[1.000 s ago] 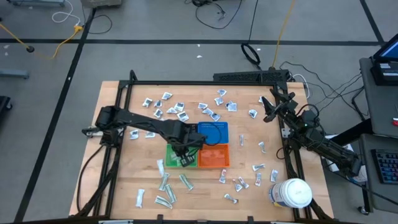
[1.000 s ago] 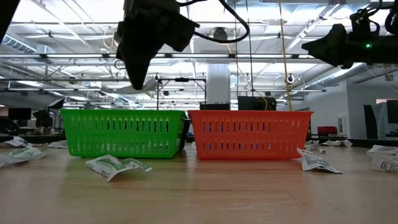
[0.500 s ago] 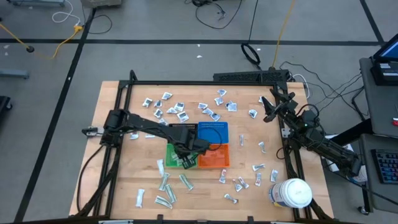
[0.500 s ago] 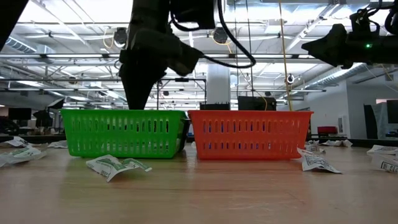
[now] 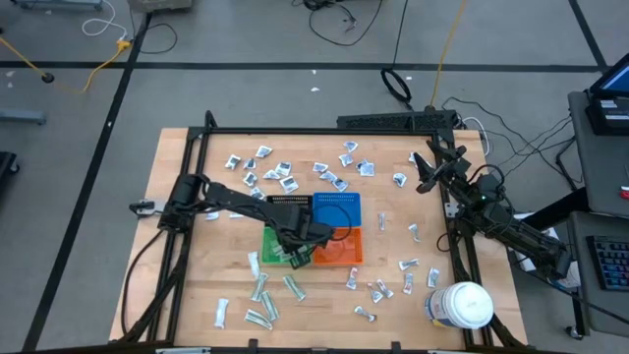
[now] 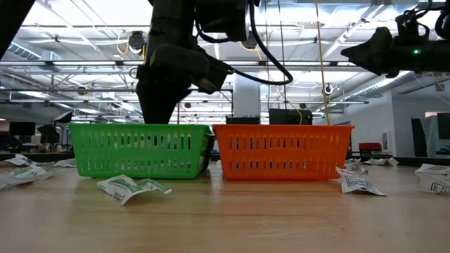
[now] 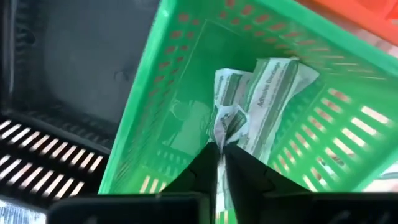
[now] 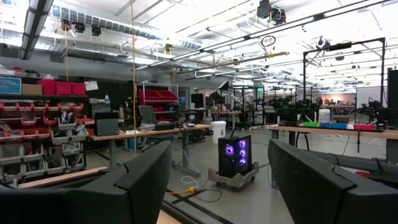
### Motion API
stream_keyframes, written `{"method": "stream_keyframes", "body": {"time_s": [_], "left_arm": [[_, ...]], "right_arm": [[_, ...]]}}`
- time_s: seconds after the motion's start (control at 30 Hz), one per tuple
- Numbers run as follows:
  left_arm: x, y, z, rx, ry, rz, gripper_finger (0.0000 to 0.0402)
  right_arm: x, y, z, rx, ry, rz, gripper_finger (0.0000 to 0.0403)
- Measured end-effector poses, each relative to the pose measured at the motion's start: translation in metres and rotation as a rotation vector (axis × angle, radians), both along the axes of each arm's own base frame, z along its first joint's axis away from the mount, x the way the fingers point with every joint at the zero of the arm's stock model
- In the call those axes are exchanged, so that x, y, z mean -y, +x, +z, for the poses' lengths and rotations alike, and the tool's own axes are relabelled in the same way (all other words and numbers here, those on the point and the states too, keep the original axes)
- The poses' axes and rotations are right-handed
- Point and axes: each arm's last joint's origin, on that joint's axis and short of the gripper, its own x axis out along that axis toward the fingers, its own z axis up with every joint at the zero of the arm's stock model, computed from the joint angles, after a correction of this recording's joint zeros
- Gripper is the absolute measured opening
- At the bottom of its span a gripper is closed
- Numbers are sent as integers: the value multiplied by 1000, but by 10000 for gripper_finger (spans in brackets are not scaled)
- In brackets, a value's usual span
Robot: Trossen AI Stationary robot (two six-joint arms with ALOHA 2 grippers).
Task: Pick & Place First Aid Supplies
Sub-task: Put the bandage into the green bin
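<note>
The left pincer [image 7: 219, 163] is seen in its wrist view nearly together, nipping a crumpled packet [image 7: 227, 118] over the green bin [image 7: 180, 74] — another packet [image 7: 270, 93] lies just beyond. The high view alone shows the right pincer [image 5: 425, 172] apart, raised by the worktop [image 5: 177, 295] edge.

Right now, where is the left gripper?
In the high view the left gripper is at table centre over the green bin, beside the orange bin. Its wrist view shows its tips pinching a packet inside that bin.
</note>
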Motion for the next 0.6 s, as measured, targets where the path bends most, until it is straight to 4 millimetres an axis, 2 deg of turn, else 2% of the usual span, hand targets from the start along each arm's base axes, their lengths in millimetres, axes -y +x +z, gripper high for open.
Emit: {"method": "stream_keyframes", "body": {"time_s": [0.33, 0.43, 0.6], "left_arm": [[0, 0, 0, -2, -3, 23, 178], [-1, -1, 2, -5, -2, 63, 197], [-7, -6, 17, 12, -4, 163, 208]], "right_arm": [[0, 0, 0, 0, 0, 0, 263], [0, 0, 0, 0, 0, 0, 263], [0, 0, 0, 0, 0, 0, 263]]}}
